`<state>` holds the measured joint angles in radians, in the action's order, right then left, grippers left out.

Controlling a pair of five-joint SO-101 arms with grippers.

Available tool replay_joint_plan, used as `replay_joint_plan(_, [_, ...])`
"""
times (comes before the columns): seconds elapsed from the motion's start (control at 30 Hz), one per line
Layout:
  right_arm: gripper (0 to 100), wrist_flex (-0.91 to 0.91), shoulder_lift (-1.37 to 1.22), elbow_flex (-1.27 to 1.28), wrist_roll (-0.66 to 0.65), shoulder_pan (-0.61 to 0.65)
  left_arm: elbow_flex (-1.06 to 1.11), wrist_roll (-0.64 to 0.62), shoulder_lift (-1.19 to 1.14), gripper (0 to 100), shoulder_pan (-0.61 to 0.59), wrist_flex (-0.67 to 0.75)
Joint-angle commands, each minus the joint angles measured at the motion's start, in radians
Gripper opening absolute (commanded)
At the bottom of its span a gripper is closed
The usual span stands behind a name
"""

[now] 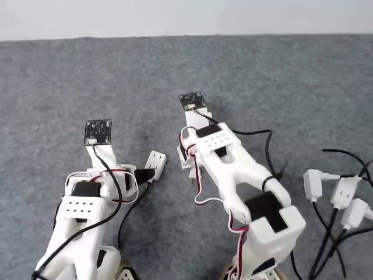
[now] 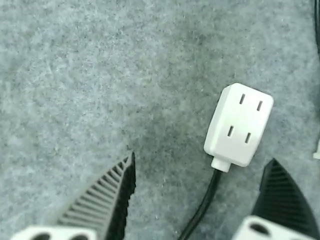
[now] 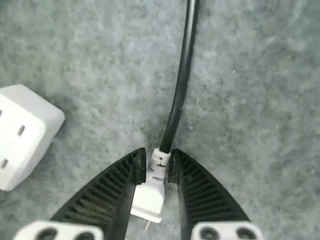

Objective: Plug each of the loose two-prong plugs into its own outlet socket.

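Note:
A white outlet block (image 2: 239, 127) with two pairs of slots lies on the grey carpet, and a black cord runs from its end. My left gripper (image 2: 201, 161) is open just short of it, one finger on each side of the cord. In the high view the outlet block (image 1: 155, 163) sits between the two arms. My right gripper (image 3: 156, 161) is closing on a white two-prong plug (image 3: 150, 192); its prongs point back toward the wrist and its black cord (image 3: 182, 75) trails away. Beside that plug is the outlet block (image 3: 22, 135).
Three more white outlet blocks with black cords lie in a cluster at the right edge of the carpet. Both arms stand close together at the near side. Open carpet stretches toward the far edge.

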<state>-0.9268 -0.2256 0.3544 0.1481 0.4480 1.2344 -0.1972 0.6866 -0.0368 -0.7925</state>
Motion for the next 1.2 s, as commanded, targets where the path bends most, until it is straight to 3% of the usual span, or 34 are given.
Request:
replay_joint_plan(0.0, [7.9,-0.039,-0.019,-0.091,0.015,-0.016,-0.010,0.009,0.023,37,-0.005,0.025])
replay_joint_plan(0.1, [7.6,-0.064,-0.031,-0.103,0.017,-0.016,-0.010,0.009,0.023,37,-0.005,0.025])
replay_joint_plan(0.2, [0.2,-0.071,-0.028,-0.101,0.015,-0.016,-0.010,0.009,0.023,37,-0.003,0.025])
replay_joint_plan(0.4, [0.9,-0.125,-0.005,-0.103,0.005,-0.016,0.001,0.011,0.023,37,0.055,0.025])
replay_joint_plan(0.7, [0.9,-0.162,0.305,-0.011,-0.089,-0.008,-0.001,0.011,0.023,36,0.064,0.026])
replay_joint_plan(0.87, [0.8,-0.228,0.479,-0.002,-0.144,0.030,-0.030,0.083,0.009,19,0.064,0.026])
replay_joint_plan(1.0, [0.8,-0.263,0.588,-0.005,-0.157,0.116,-0.111,0.094,-0.130,3,0.064,0.035])
replay_joint_plan(1.17, [0.8,-0.265,0.691,0.002,-0.183,0.211,-0.292,0.133,-0.416,1,0.040,-0.011])
